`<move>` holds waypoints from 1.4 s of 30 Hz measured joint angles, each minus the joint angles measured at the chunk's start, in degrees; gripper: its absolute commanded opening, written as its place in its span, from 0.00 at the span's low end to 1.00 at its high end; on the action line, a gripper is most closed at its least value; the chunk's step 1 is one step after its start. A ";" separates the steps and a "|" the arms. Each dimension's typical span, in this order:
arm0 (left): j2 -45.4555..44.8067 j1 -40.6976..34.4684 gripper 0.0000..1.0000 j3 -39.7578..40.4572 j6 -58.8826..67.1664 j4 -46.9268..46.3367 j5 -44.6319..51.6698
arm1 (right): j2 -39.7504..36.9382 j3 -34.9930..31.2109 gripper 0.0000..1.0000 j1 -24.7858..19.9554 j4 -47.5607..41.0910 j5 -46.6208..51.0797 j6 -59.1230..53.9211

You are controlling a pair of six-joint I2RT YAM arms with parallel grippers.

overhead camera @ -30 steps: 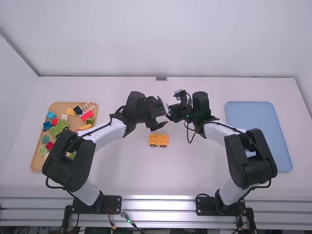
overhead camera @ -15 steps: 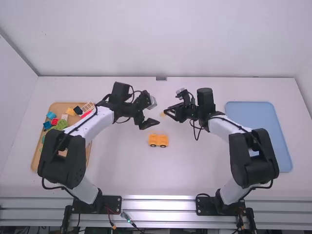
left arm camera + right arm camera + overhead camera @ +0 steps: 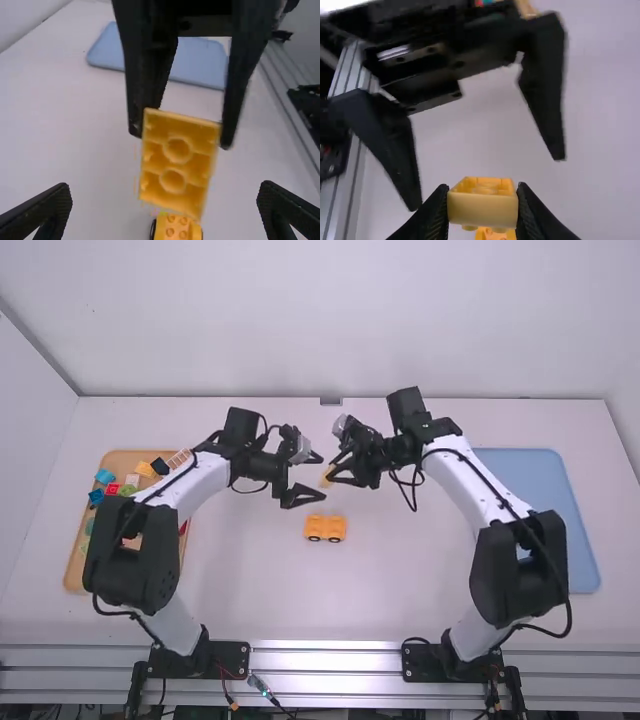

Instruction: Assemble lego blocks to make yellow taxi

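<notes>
Around the middle of the table in the high view, my left gripper (image 3: pixel 317 477) stands open, facing my right gripper (image 3: pixel 334 476), which is shut on a small yellow block (image 3: pixel 327 476). In the left wrist view the yellow block (image 3: pixel 176 162) shows its hollow underside between the left gripper (image 3: pixel 165 212)'s spread fingers, apart from them. The right wrist view has the yellow block (image 3: pixel 482 207) between the tips of the right gripper (image 3: pixel 482 207). A yellow car body with black wheels (image 3: pixel 325 528) rests on the table nearer the arm bases.
A wooden tray (image 3: pixel 73 575) of colourful blocks lies at the left, partly under the left arm. At the right, a blue tray (image 3: pixel 530 475) sits partly behind the right arm.
The left gripper has backed off a little to the left and stayed open. The right arm rose with the yellow block, its wrist turned.
</notes>
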 measured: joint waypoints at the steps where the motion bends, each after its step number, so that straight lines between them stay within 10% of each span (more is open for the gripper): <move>1: 0.37 0.04 0.99 -0.02 -0.04 0.39 0.94 | 0.00 1.05 0.16 0.79 -2.03 0.83 -2.80; 6: 0.61 0.02 1.00 -0.02 -0.04 0.92 3.37 | 0.00 3.85 0.14 3.48 -4.55 4.61 -8.09; 13: 0.61 0.04 0.71 0.00 0.76 -0.15 4.74 | 0.00 4.37 0.14 5.38 -4.39 8.17 -10.16; 36: 0.61 0.02 0.49 0.00 3.08 -1.64 3.19 | 0.00 4.39 0.14 4.02 -4.31 7.28 -11.21; 42: 0.61 0.02 0.25 -0.02 5.97 -2.80 2.64 | 0.00 4.37 0.18 4.17 -3.74 6.56 -10.43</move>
